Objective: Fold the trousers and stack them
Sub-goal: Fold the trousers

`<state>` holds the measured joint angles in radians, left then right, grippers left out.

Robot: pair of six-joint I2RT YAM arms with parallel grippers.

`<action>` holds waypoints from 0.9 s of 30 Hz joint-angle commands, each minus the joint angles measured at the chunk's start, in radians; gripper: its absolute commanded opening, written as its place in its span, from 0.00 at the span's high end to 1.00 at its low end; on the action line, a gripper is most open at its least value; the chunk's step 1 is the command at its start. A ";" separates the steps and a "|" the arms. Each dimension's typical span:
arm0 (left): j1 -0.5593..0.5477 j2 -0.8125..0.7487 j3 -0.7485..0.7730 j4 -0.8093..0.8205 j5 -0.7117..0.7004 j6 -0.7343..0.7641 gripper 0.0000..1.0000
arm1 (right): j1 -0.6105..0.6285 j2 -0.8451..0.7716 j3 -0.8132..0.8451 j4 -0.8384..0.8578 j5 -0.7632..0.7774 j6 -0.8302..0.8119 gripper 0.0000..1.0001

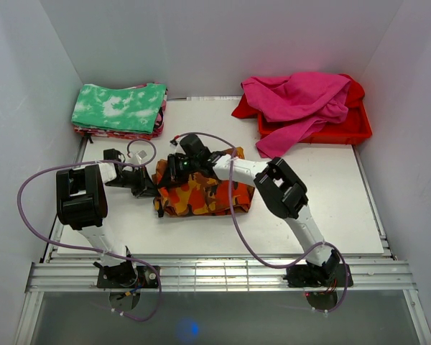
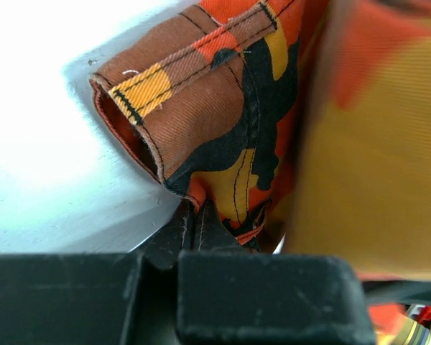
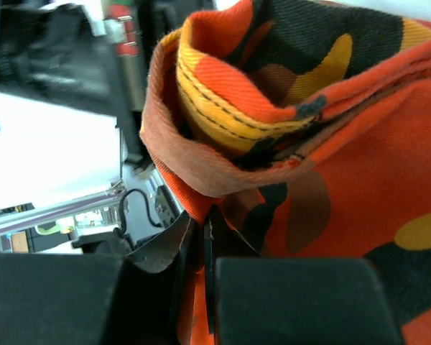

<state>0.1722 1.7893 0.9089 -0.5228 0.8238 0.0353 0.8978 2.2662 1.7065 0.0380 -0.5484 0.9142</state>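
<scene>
You had both sets of jaws closed down on the trousers [image 1: 205,192], which lay as a loosely folded camouflage bundle on the tabletop [image 1: 330,201], spreading away to the right of the left jaws and toward the near side of the right jaws. In the left wrist view the left jaws were pinched together on a thin bit of cloth just below a stitched leg cuff [image 2: 129,93]. In the right wrist view the right jaws were likewise clamped on an edge under a rolled, bunched fold [image 3: 223,136]. Both grips looked shallow, so my worry was that a quick lift or pull would let the fabric slide out. It was not clear how many layers each pinch held. If only the outer layer was caught, raising it could have peeled the fold open rather than carried the bundle whole. The two jaws also sat close together at the same corner, so any inward move risked knocking them into each other. The folded green-and-white stack [image 1: 118,108] lay well beyond the left jaws, and the red bin [image 1: 348,129] of magenta garments [image 1: 298,100] well off past the right jaws. Dragging the trousers toward either could have scuffed them out of shape.
</scene>
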 commanded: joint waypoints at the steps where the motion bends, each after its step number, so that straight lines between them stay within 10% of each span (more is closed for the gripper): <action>1: -0.017 -0.030 -0.021 0.037 -0.022 -0.011 1.00 | 0.009 0.058 0.041 0.053 0.022 0.051 0.92; 25: -0.022 -0.037 -0.039 0.044 -0.028 -0.025 1.00 | 0.001 0.119 0.102 0.088 0.013 0.089 0.92; 27: -0.020 -0.050 -0.041 0.044 -0.035 -0.025 0.77 | 0.003 0.130 0.061 0.143 -0.016 0.113 0.92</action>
<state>0.1650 1.7840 0.8902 -0.4885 0.8284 0.0017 0.8825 2.3779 1.7981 0.0784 -0.5266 0.9901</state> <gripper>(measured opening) 0.160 0.087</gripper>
